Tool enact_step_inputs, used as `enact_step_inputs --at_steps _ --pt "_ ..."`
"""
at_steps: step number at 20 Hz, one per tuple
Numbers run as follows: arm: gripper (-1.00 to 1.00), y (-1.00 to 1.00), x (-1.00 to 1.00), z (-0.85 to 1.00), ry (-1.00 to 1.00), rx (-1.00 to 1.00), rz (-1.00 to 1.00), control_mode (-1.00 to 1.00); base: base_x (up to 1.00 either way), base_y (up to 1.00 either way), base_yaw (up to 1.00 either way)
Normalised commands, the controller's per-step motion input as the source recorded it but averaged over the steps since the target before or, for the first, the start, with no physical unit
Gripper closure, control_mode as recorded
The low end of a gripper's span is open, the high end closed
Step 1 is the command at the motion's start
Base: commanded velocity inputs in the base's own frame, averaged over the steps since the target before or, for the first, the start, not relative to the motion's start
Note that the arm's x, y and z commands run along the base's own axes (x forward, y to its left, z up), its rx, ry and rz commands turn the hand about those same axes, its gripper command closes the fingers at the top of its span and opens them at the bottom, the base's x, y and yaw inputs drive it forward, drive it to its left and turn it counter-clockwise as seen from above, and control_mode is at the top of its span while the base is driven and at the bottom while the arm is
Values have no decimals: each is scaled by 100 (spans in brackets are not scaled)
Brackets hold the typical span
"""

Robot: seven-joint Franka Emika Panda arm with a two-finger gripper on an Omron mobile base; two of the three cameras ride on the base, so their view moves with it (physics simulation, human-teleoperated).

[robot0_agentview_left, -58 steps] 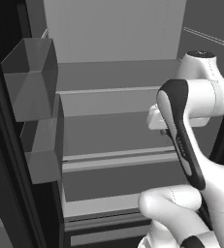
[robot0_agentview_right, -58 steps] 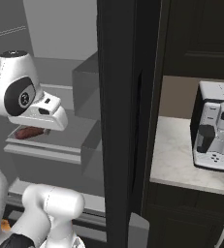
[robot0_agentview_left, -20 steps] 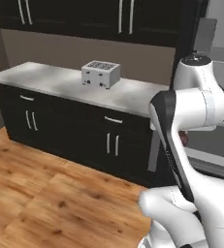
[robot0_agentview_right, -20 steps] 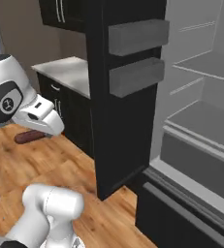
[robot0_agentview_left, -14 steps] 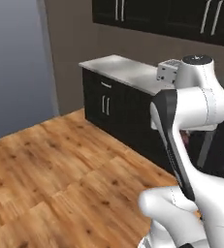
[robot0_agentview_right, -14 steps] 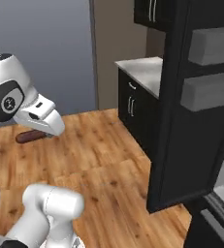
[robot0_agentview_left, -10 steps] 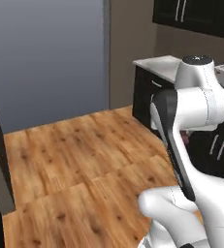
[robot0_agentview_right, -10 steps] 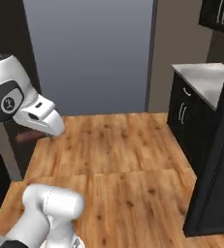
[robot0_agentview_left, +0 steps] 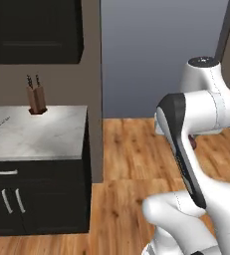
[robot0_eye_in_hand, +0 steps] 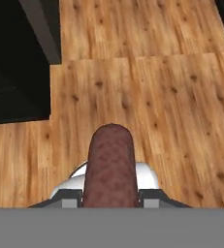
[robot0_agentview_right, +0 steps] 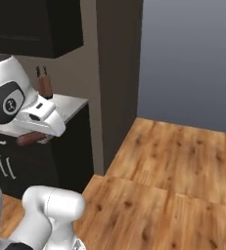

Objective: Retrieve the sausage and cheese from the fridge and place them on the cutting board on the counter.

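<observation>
Sausage in hand, on the way to the tabletop

The hand (robot0_agentview_right: pixel 33 137) is clenched on the sausage (robot0_eye_in_hand: pixel 109 167) — a dark reddish-brown cylinder with a rounded end and a pebbled skin — which juts out between the fingers over the warm, knotted wooden floor (robot0_eye_in_hand: pixel 147 87). Just beyond, the white-grey veined marble tabletop (robot0_agentview_left: pixel 34 132) sits on dark cabinets with silver handles (robot0_agentview_left: pixel 7 200), a wooden knife block (robot0_agentview_left: pixel 36 98) standing at its back. By my reading the first pickup is done; placing the sausage on the cutting board is left — and the cheese is yet to be fetched from the fridge.
</observation>
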Motion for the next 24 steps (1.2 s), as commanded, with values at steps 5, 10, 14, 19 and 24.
enact_step_inputs --at_steps 5,10,14,19,24 --pt "100 0 0 0 0 0 0 100 64 100 2" --pt "100 0 0 0 0 0 0 100 63 100 0" --pt "100 0 0 0 0 0 0 100 26 100 0" --pt "100 0 0 0 0 0 0 100 7 100 0" --pt "100 0 0 0 0 0 0 100 17 100 0"
